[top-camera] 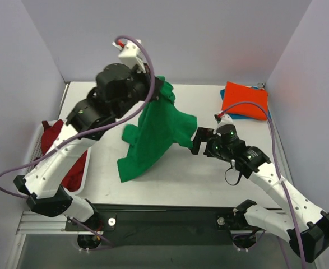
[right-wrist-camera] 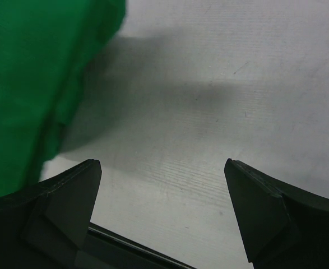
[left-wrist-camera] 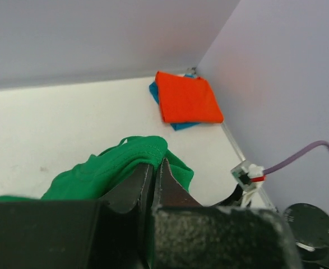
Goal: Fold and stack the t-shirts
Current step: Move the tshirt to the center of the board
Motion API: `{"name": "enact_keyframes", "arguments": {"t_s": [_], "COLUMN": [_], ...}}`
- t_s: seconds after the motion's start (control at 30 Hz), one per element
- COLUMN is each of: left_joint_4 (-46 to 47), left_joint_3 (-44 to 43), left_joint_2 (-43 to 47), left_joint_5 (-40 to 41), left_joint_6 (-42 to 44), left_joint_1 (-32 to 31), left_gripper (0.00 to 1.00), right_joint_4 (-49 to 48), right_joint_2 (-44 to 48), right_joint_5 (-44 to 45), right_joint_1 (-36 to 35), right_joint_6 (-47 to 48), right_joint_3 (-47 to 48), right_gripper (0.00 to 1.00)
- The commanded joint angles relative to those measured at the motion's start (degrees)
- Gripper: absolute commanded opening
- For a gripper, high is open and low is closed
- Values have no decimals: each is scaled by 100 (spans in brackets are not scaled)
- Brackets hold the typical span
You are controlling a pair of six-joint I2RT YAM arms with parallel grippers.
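Top external view: left gripper clamps the green t-shirt by one edge, so it hangs unfurled over the table. Right gripper stands beside it with fingers spread, probably positioned to take a second edge.

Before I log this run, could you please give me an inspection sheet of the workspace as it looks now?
Surface: white table, with the green t-shirt in the middle.
Job's things: green t-shirt hanging unfolded, its lower end on the table; orange-red t-shirt folded on top of a blue t-shirt in the far right corner; dark red t-shirt in the basket at the left.
Clutter: nothing seen.
Grippers: left gripper shut on the green t-shirt, raised; right gripper open and empty beside the shirt.
Cables: a purple cable runs along each arm.
Surroundings: plain pale walls.
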State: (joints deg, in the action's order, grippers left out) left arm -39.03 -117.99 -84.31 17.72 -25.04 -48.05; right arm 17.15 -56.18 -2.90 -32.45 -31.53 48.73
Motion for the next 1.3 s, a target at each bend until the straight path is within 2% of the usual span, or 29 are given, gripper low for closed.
{"name": "enact_keyframes", "arguments": {"t_s": [0.0,0.07,0.1,0.27,0.33,0.43,0.47,0.57,0.6,0.67,0.7,0.73,0.8,0.87,1.0,1.13,1.27], "left_joint_4": [799,896,966,1389,1240,1327,1371,1398,1319,1275,1222,1144,820,547,176,334,720], "left_joint_3": [531,812,944,1587,1586,2164,2724,3579,4139,4826,5508,5802,6565,6955,7685,8292,8714], "left_joint_2": [-313,-663,-778,-1630,-1807,-1590,-1266,-511,-290,472,738,1028,1811,2407,2911,3000,2903], "left_joint_5": [-224,-522,-697,-1471,-1586,-1168,-982,-552,-472,-375,-313,-226,161,512,628,531,251], "left_joint_6": [-185,-361,-388,-555,-625,-931,-1037,-1459,-1582,-1933,-2057,-2275,-2444,-2663,-3068,-3507,-3570], "left_joint_1": [-64,-64,-64,-55,-55,-20,15,243,479,735,962,1008,1139,1184,1228,1219,1202], "left_gripper": [0,2,7,38,39,40,44,49,55,55,55,55,55,55,54,51,48], "right_joint_4": [122,140,149,175,175,123,79,-334,-457,-756,-818,-888,-1142,-1406,-1959,-2303,-2523], "right_joint_2": [309,432,563,1223,1452,1313,1199,645,339,-223,-409,-576,-910,-1026,-1228,-1500,-1782], "right_joint_5": [272,570,623,1212,1379,1502,1424,1222,1082,862,704,633,527,509,247,140,105], "right_joint_1": [-25,-25,-25,-25,-25,-7,-7,36,54,211,265,300,431,572,1177,1390,1487], "right_joint_6": [-99,-248,-336,-836,-881,-916,-916,-715,-662,-556,-539,-521,-530,-556,-688,-697,-758], "right_joint_3": [-162,-372,-460,-1276,-1453,-1560,-1551,-1481,-1437,-1340,-1279,-1200,-1190,-1269,-1506,-1481,-1463], "right_gripper": [99,99,98,94,94,93,92,87,87,82,79,72,69,68,69,68,65]}}
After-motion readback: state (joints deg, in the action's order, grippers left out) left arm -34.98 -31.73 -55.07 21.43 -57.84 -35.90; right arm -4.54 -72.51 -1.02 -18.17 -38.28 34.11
